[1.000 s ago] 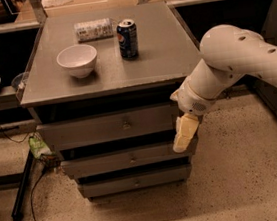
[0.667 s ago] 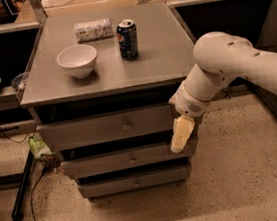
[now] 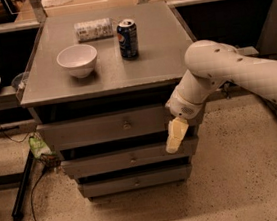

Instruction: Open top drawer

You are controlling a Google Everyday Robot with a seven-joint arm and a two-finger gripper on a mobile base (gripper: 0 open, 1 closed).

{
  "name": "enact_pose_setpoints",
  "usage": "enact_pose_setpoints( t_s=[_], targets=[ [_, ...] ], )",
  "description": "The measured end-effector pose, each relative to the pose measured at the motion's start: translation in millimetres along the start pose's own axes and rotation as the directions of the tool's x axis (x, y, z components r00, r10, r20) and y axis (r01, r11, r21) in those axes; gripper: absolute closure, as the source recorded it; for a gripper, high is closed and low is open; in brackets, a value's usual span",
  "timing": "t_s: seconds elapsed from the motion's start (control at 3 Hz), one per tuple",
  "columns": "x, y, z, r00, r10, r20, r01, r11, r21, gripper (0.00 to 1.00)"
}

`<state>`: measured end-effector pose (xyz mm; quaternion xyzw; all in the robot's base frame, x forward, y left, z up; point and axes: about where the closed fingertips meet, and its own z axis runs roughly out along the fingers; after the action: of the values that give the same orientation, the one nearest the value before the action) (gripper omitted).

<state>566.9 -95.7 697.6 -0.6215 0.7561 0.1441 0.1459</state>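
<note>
Top drawer at frame centre, gripper at its right end.
The drawer sits just under the cabinet top, its small knob mid-panel and untouched. The gripper points downward in front of the drawer's right edge, its tip over the right end of the middle drawer; its pale fingers are wide open, grasping nothing. The white arm enters from the right edge. On top stand a white bowl and a blue can, with a pale packet lying behind them.
</note>
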Motion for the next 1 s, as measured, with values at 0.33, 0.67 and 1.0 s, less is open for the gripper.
enact_pose_setpoints(
  t_s=[0.33,0.67,1.0],
  targets=[
    [1,-2,-13,1.000,0.026,0.000,-0.026,0.9970,0.073,0.00],
    [-2,-1,-30,1.000,0.026,0.016,-0.028,0.9922,0.122,0.00],
    [-1,-12,-24,0.999,0.025,0.022,-0.027,0.9928,0.117,0.00]
  ],
)
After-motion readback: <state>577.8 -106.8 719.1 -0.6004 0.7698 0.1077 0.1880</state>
